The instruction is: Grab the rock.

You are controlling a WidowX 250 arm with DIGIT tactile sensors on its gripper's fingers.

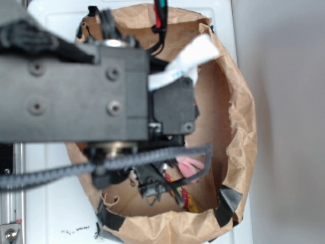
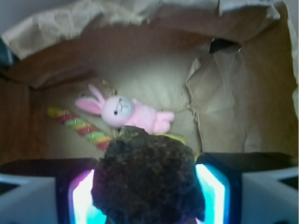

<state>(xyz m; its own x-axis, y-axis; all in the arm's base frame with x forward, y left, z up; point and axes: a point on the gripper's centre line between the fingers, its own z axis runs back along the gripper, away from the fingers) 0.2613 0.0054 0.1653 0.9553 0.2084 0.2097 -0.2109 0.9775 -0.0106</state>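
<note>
1. The rock [image 2: 147,179], dark and rough, sits pinched between the 2 fingers [image 2: 219,186] of the gripper [image 2: 147,196], lifted above the paper bag's [image 2: 243,93] floor.
2. Beyond it lies a pink plush bunny [image 2: 131,114].
3. A striped stick [image 2: 81,127] lies beside the bunny.

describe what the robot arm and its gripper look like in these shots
In the exterior view the arm is a blocky dark grey to black body with round screw heads. A black braided cable runs along it, a white flat ribbon crosses it, and red and green wires show near the top. In the wrist view the gripper has dark fingers with inner pads glowing cyan and magenta.
</note>
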